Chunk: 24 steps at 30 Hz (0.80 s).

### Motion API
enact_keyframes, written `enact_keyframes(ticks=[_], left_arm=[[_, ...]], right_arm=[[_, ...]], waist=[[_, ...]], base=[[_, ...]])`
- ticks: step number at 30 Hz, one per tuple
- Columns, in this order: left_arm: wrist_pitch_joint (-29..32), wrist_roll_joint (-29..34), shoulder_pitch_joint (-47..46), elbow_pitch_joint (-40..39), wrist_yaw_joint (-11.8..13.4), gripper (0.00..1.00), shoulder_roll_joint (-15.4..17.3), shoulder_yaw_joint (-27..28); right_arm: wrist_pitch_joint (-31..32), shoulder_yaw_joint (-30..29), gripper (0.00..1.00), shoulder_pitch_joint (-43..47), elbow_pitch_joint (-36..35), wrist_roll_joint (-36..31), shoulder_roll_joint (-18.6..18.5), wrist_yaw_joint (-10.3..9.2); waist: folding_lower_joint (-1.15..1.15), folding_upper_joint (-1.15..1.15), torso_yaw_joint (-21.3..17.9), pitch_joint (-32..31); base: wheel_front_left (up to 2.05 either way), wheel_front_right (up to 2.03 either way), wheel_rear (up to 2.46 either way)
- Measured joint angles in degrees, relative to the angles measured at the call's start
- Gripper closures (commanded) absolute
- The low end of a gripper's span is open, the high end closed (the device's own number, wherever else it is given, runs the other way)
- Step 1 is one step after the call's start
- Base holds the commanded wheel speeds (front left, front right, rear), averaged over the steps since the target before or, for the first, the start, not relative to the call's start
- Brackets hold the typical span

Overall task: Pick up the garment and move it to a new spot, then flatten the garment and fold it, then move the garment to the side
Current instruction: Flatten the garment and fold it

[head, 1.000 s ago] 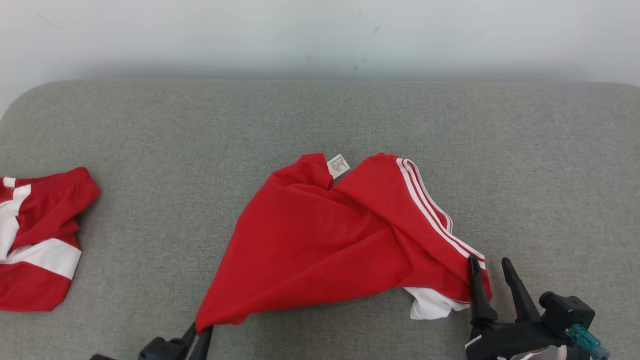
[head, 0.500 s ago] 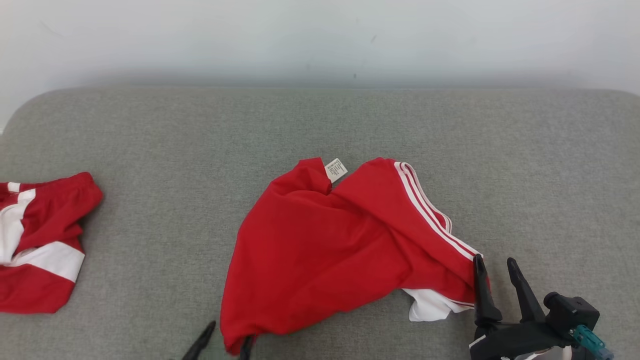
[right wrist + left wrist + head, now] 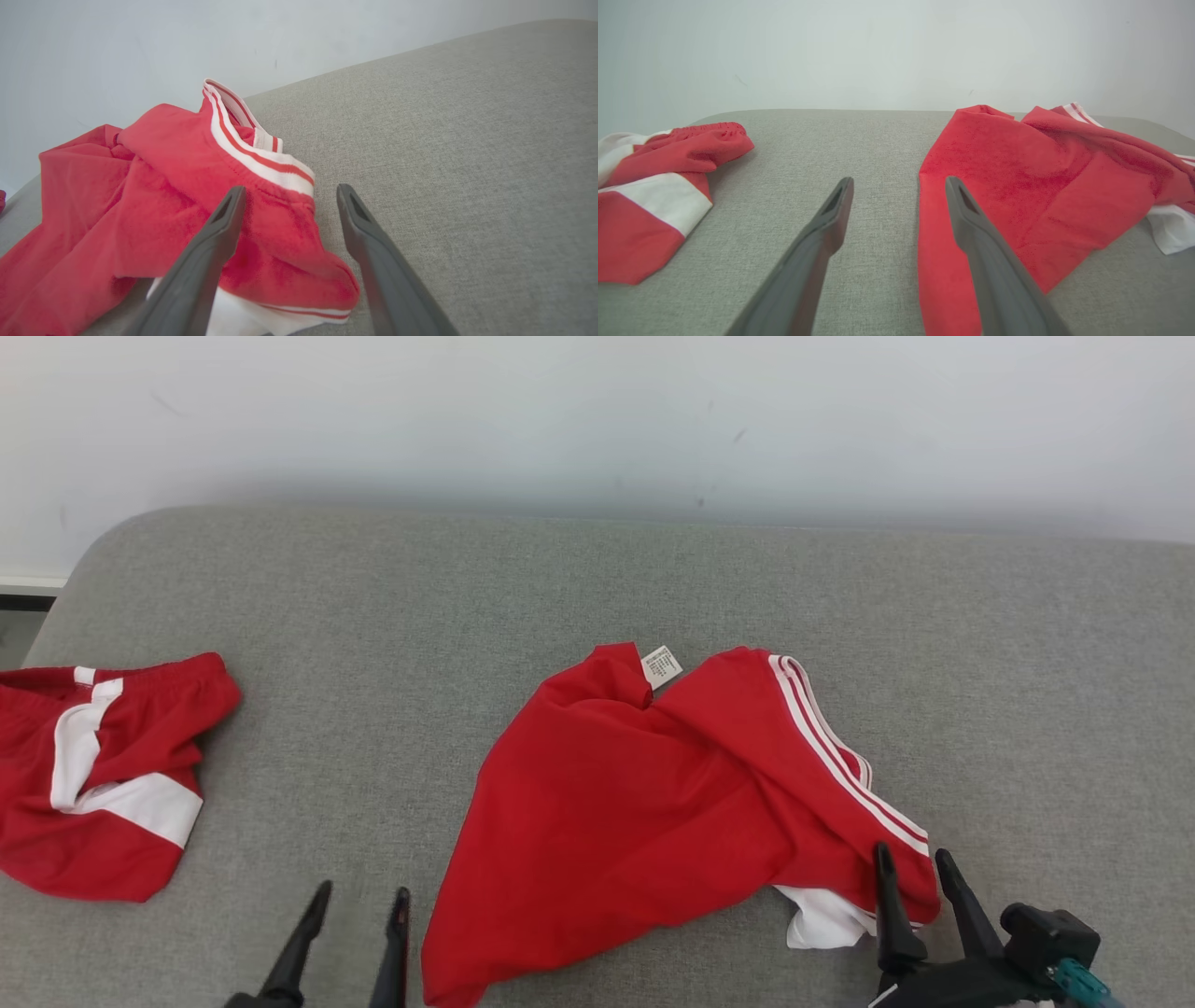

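Observation:
The garment (image 3: 653,803), red with white stripes along one edge and a white label, lies crumpled in the middle of the grey padded surface (image 3: 597,579). My left gripper (image 3: 359,901) stands open just left of its near left corner, apart from the cloth. In the left wrist view the left gripper (image 3: 897,182) has bare grey surface between its fingers and the garment (image 3: 1041,177) on the right. My right gripper (image 3: 910,863) is open at the garment's striped right end. In the right wrist view the right gripper (image 3: 290,189) hangs over that end of the garment (image 3: 163,186), which lies loose between its fingers.
A second red and white garment (image 3: 103,775) lies bunched at the surface's left edge, also in the left wrist view as the second garment (image 3: 658,186). A pale wall (image 3: 597,411) runs behind the surface. Bare grey surface stretches to the right of the garment and behind it.
My left gripper has opened and let go of the garment's near left corner, which has dropped onto the surface, and it now stands to the left of it. The head camera has shifted.

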Motion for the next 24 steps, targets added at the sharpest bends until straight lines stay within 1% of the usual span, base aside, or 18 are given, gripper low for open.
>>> enact_keyframes(ticks=[3,8,13,14,15,16,18,19,21,24], left_arm=[[-0.05,0.01,-0.05,0.23,-0.07,0.00,-0.59,2.36],[-0.07,0.68,-0.02,0.53,-0.33,0.00,-3.31,6.28],[-0.07,2.30,0.08,0.93,-1.07,0.00,-5.16,9.94],[-0.07,2.36,0.07,1.02,-1.11,0.00,-5.59,10.58],[-0.07,2.72,0.07,1.34,-1.41,0.00,-5.82,11.00],[-0.07,3.25,0.09,1.62,-1.63,0.00,-6.04,11.44],[-0.07,3.39,0.13,2.14,-2.09,0.00,-6.62,12.46],[-0.07,4.79,0.12,3.97,-3.60,0.00,-8.10,14.26],[-0.07,4.80,0.08,4.17,-3.69,0.00,-8.16,14.03],[-0.07,4.79,0.08,4.63,-4.04,0.00,-8.25,13.91]], right_arm=[[0.00,0.62,0.00,-1.16,1.96,0.13,0.01,0.00],[0.01,1.98,0.00,-3.11,7.19,0.92,0.00,-0.01],[0.00,3.53,0.00,-6.02,12.05,1.01,-0.01,0.00],[0.00,3.83,0.09,-6.53,12.98,1.11,-0.03,0.00],[0.00,4.08,0.68,-6.98,13.51,1.40,-0.14,0.00],[0.00,4.38,1.00,-7.42,13.88,1.55,-0.36,0.00],[0.00,4.44,1.00,-8.31,13.57,2.37,-0.60,0.00],[0.00,-6.48,1.00,-10.34,10.78,7.82,-7.98,0.00],[0.00,-8.18,1.00,-10.23,11.16,7.90,-9.51,0.00],[0.00,-8.40,1.00,-10.11,11.90,7.93,-10.29,0.00]], waist=[[0.00,0.00,0.12,-0.14],[0.00,0.00,0.04,-0.62],[0.00,0.00,-0.38,-0.95],[0.00,0.00,-0.50,-0.99],[0.00,0.00,-0.63,-1.01],[0.00,0.00,-0.75,-1.04],[0.00,0.00,-1.07,-1.06],[0.00,0.00,-3.09,-0.76],[0.00,0.00,-2.85,-0.85],[0.00,0.00,-2.59,-0.88]], base=[[0.00,0.00,0.00],[0.00,0.00,0.00],[0.00,0.00,0.00],[0.00,0.00,0.00],[0.00,0.00,0.00],[0.00,0.00,0.00],[0.00,0.00,0.00],[0.00,0.00,0.00],[0.00,0.00,0.00],[0.00,0.00,0.00]])
